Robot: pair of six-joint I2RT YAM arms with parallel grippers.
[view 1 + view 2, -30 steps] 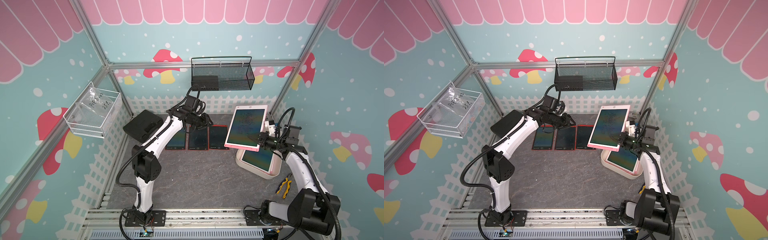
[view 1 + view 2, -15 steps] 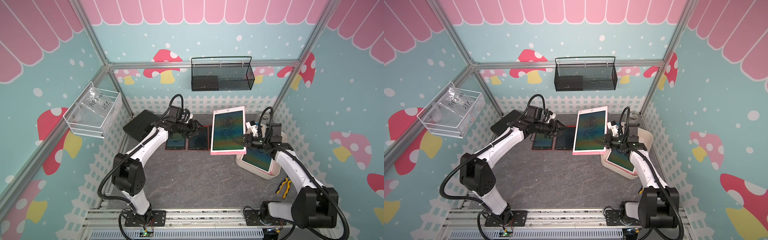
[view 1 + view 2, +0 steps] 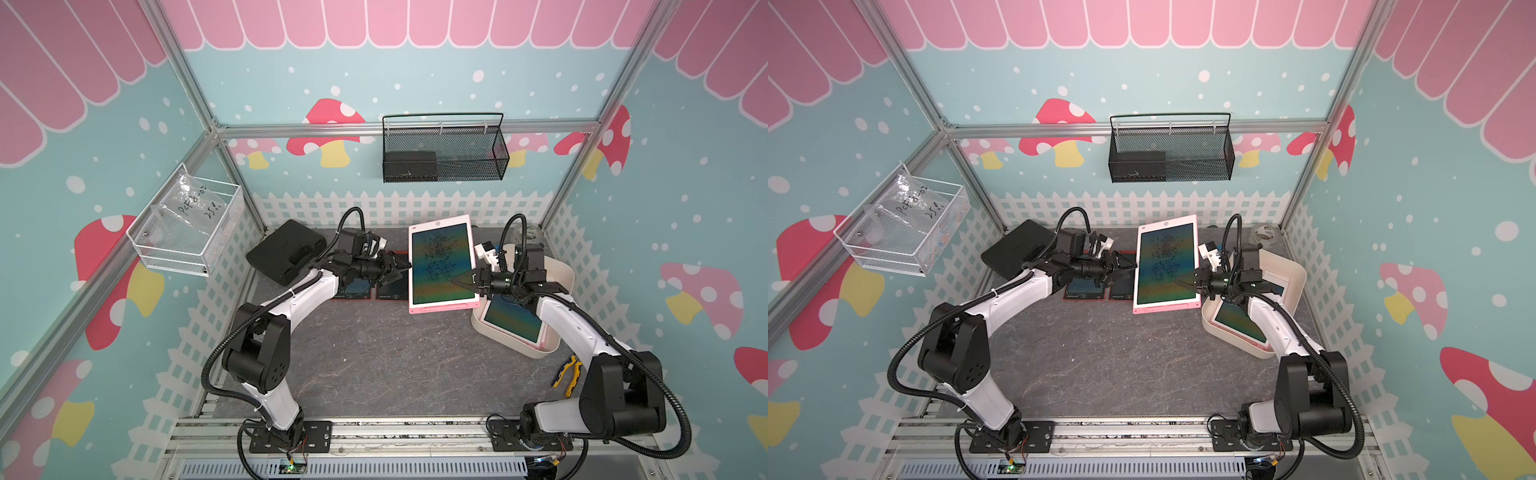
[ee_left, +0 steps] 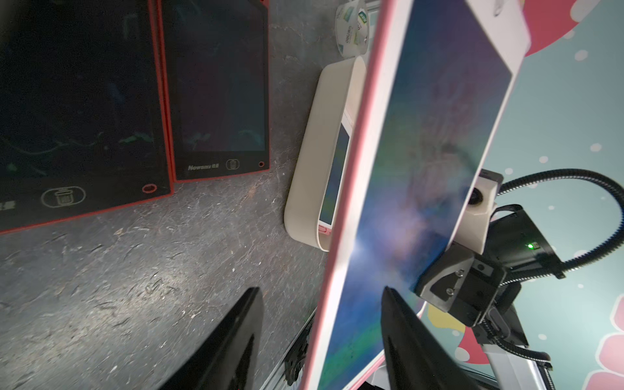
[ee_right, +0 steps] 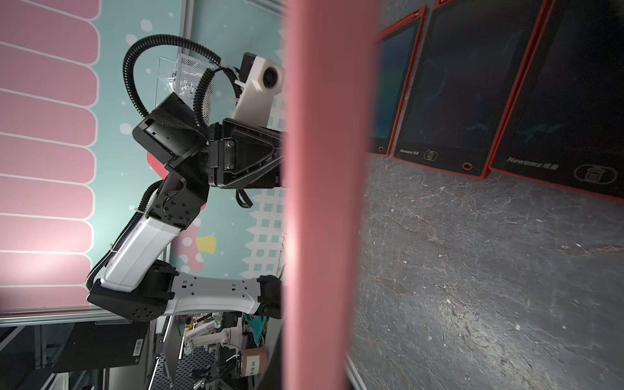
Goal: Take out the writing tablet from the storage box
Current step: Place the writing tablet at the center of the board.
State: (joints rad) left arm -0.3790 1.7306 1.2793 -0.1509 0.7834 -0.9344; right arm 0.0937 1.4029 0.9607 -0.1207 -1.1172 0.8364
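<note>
Writing tablet [image 3: 441, 262] outside storage box [image 3: 538, 352]; second tablet [image 3: 513, 322] inside

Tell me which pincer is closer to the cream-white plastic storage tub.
Right. The right pincer grips the pink-framed writing tablet just beside the cream-white plastic storage tub; the left pincer straddles that tablet's opposite edge, farther away.

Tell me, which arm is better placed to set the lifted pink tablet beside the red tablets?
Likely the left. Its open fingers straddle the pink tablet at the edge nearer the red tablets. The right fingers pinch the opposite edge, on the storage box side.
</note>
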